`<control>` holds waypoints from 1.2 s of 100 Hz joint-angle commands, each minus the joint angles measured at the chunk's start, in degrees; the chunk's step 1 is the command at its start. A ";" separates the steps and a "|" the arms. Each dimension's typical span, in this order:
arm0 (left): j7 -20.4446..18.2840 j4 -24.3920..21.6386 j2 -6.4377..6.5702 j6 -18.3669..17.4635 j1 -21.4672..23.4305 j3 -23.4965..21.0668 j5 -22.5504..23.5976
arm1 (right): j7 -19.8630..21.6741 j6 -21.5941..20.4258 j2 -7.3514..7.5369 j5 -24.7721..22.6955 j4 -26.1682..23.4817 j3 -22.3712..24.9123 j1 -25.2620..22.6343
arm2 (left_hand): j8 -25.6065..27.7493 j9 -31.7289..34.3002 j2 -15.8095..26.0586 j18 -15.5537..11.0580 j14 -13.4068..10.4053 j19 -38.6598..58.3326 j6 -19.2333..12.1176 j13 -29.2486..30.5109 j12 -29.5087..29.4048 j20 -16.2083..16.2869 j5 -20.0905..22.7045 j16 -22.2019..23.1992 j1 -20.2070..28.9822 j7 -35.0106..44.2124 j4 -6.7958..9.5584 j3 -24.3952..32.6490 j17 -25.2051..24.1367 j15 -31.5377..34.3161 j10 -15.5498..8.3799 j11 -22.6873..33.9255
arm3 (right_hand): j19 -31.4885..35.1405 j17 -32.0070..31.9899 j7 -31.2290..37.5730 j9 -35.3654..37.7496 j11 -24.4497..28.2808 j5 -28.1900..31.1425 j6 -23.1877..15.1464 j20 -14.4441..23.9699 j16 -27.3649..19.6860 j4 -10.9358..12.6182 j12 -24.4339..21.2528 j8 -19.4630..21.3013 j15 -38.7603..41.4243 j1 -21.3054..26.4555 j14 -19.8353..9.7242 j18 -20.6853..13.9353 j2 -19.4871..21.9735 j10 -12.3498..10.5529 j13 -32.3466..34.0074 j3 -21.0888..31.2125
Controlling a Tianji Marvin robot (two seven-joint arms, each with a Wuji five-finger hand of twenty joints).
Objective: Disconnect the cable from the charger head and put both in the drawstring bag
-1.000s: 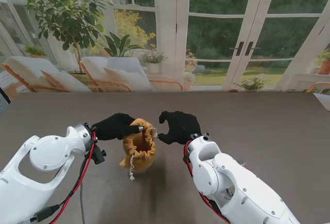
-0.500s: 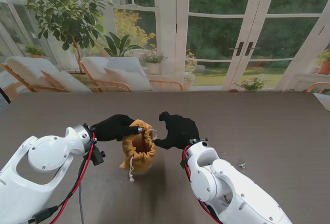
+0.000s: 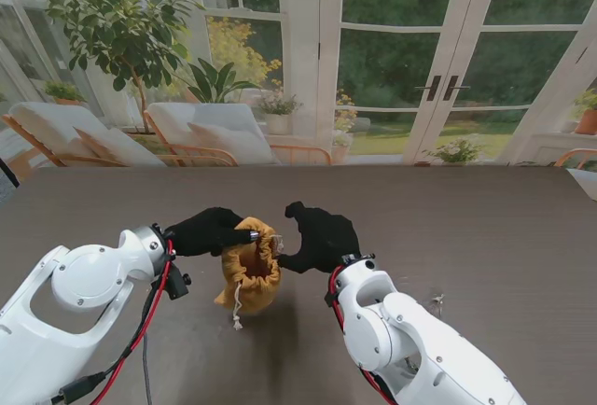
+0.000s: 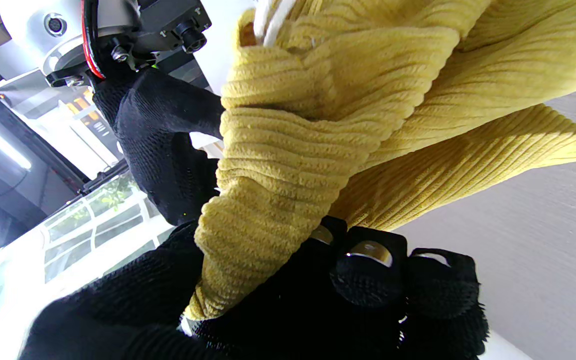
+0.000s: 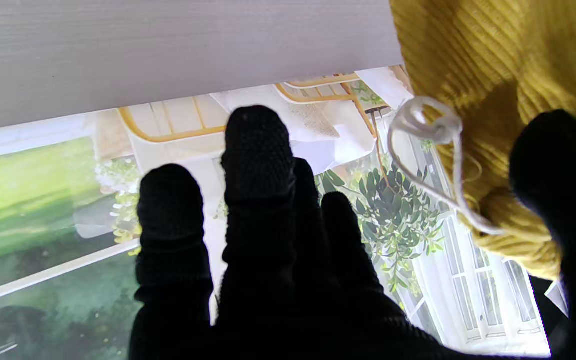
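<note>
The mustard corduroy drawstring bag point(image 3: 250, 272) hangs above the table between my hands, mouth up. My left hand point(image 3: 210, 230) is shut on the bag's left rim, fingertips point(image 4: 368, 285) pinching the fabric point(image 4: 318, 125). My right hand point(image 3: 322, 235) hovers at the bag's right rim with its fingers point(image 5: 258, 165) spread and nothing in them. Its thumb point(image 5: 558, 175) is against the bag point(image 5: 493, 60), beside a loop of white drawstring point(image 5: 433, 130). I see neither charger head nor cable in any view, and the bag's inside is partly visible.
A white drawstring end point(image 3: 238, 312) hangs down the bag's near side. A small pale speck point(image 3: 436, 300) lies on the dark table point(image 3: 485, 228) to the right of my right arm. The table's far edge point(image 3: 373, 167) meets the windows.
My right hand and forearm have shifted slightly left, toward the bag, and its fingers have spread a little more. The left hand has kept its hold on the rim.
</note>
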 commanded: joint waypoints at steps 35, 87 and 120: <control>-1.54 0.07 -0.06 0.36 -0.61 0.47 -0.57 | -2.90 1.25 -2.20 2.26 3.21 -2.40 1.30 | 0.37 -0.70 -0.36 -1.68 1.59 0.02 2.10 -0.51 -0.24 1.16 0.60 0.28 1.52 0.21 -0.18 -1.61 -0.64 -0.29 0.76 0.14 | 0.60 7.20 2.37 3.30 1.76 6.30 -7.87 2.01 0.31 3.78 -0.24 1.51 2.72 4.98 -0.22 1.33 10.88 1.20 2.85 -5.37; -2.30 -0.73 0.11 2.45 -0.25 0.58 -0.38 | -7.89 -2.08 -3.30 5.27 4.19 0.16 -0.58 | 0.31 -1.00 0.10 -1.53 1.74 -0.01 2.23 -0.79 -0.37 1.17 0.20 0.18 2.49 -0.33 0.13 -3.12 -0.73 -0.29 0.98 -0.04 | 4.60 13.08 12.95 13.71 3.35 13.03 -12.02 0.64 2.11 -1.80 0.27 -1.41 13.40 10.91 -1.13 1.00 26.35 -0.81 6.38 -4.26; -2.92 -1.00 0.23 3.67 -0.29 0.69 -0.31 | -8.28 -5.50 -3.32 6.98 4.79 1.47 -1.17 | 0.14 -1.17 0.36 -1.32 1.94 -0.07 2.46 -0.85 -0.46 1.29 0.18 0.17 3.13 -0.67 0.32 -4.03 -0.91 -0.27 1.31 -0.19 | 5.78 14.91 13.64 16.00 3.18 13.12 -12.27 0.39 2.42 -1.64 0.22 -2.44 16.41 10.28 -0.80 1.23 28.00 -0.88 6.32 -5.81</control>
